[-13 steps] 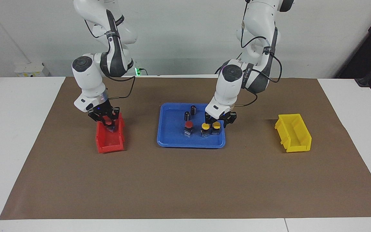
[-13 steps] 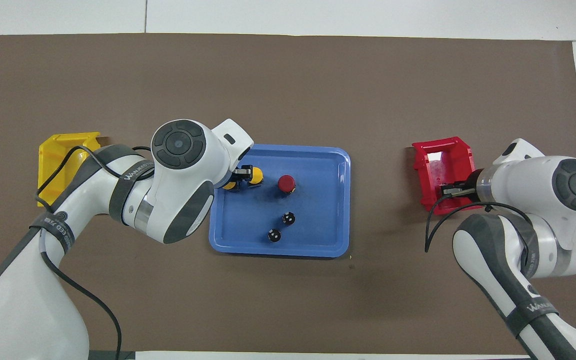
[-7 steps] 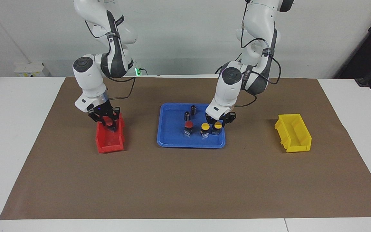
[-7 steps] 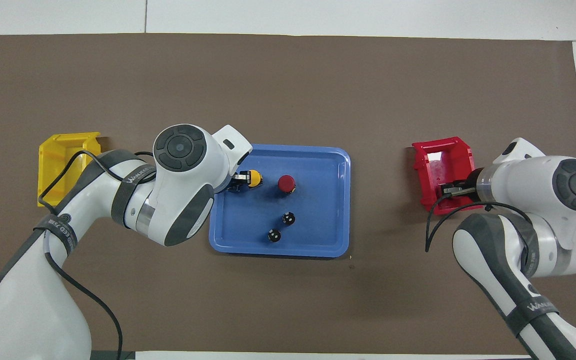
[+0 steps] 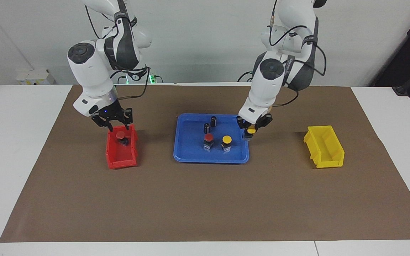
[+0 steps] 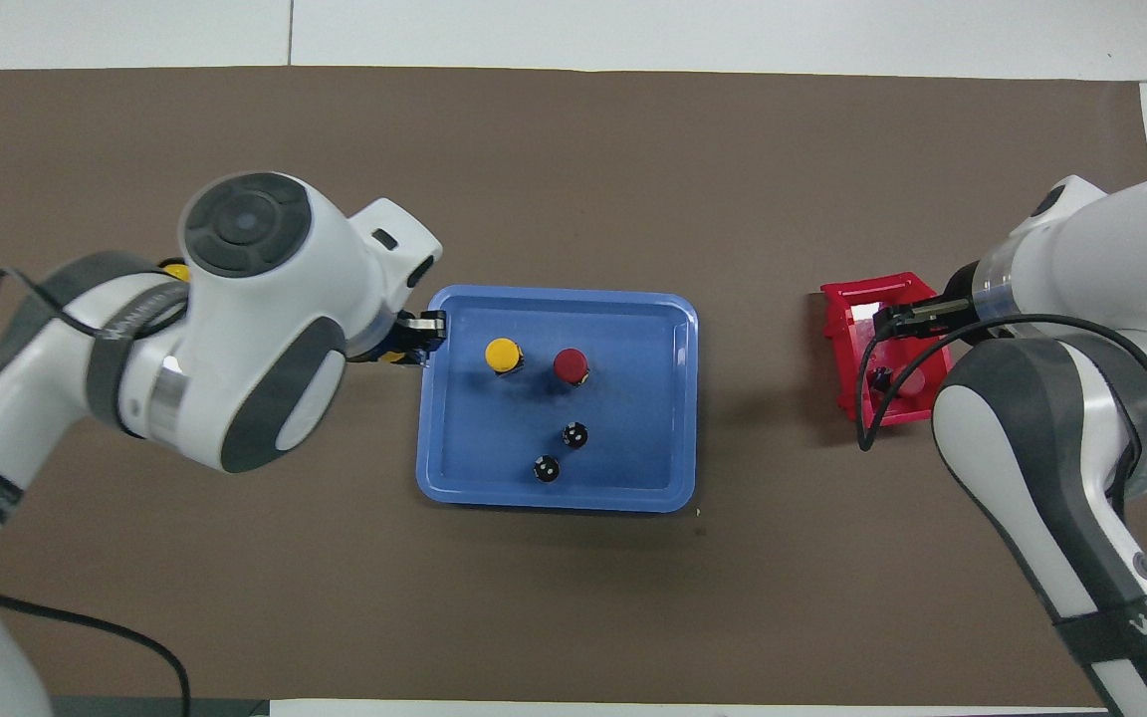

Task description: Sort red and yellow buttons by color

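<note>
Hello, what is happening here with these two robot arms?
They sort buttons by colour. The left gripper holds a yellow button above the blue tray's edge. The right gripper hangs open over the red bin, where one red button lies. One red button and one yellow button wait in the tray. The yellow bin looks empty.

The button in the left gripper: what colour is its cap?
Yellow; the button shows best in the facing view.
</note>
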You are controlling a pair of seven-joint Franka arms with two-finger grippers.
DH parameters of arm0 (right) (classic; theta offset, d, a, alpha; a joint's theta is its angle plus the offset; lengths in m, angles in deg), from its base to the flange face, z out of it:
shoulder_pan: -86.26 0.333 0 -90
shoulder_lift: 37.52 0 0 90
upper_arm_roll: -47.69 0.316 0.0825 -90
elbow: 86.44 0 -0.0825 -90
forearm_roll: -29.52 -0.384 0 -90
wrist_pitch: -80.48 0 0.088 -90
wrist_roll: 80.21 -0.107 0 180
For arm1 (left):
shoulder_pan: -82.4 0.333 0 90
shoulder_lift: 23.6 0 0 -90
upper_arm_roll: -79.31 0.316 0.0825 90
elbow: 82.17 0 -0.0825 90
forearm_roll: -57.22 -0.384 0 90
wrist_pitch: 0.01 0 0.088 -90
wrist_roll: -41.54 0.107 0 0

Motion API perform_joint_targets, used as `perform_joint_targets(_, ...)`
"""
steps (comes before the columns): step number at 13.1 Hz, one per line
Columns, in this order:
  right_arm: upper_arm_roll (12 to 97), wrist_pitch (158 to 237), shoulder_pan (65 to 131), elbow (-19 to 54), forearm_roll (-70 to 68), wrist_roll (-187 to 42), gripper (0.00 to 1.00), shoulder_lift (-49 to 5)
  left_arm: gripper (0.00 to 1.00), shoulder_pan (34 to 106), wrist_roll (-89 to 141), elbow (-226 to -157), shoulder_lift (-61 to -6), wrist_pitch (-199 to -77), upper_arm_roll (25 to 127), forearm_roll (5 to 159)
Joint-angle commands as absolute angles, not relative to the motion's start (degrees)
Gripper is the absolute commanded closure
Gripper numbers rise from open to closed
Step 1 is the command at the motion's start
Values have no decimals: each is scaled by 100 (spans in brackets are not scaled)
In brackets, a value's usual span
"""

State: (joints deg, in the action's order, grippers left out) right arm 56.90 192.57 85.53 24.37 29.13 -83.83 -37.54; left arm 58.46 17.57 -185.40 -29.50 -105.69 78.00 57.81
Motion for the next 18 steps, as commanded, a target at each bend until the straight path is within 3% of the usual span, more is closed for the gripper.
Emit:
perform_joint_targets(1,5700,19033,9211,1614,2829,-9650,35,-3235,99,7129,3304,-18509,-2511,-10118,7807,5827)
perform_joint_targets(3,5700,19673,9887,1605,2838,-10810,35,-3051,99,7876,3801,-18561,-2501,-10169,7816,5592)
perform_joint_targets(7,5692,20457,11154,1236,3319,-12695,33,-2041,99,8661,4892,-19174,-2414,-11098,7825,5432)
perform_joint_targets(10,5692,20634,11472,1297,3470,-13005,31,-1723,99,8768,4893,-19694,-2413,-11767,7825,5431)
perform_joint_targets(15,5692,20896,11482,1595,3795,-13005,30,-1652,99,8768,4884,-20739,-2439,-12812,7825,5431)
perform_joint_targets(18,5700,21205,11491,1701,3840,-13005,30,-1573,98,8777,4840,-20899,-2623,-13246,7825,5431)
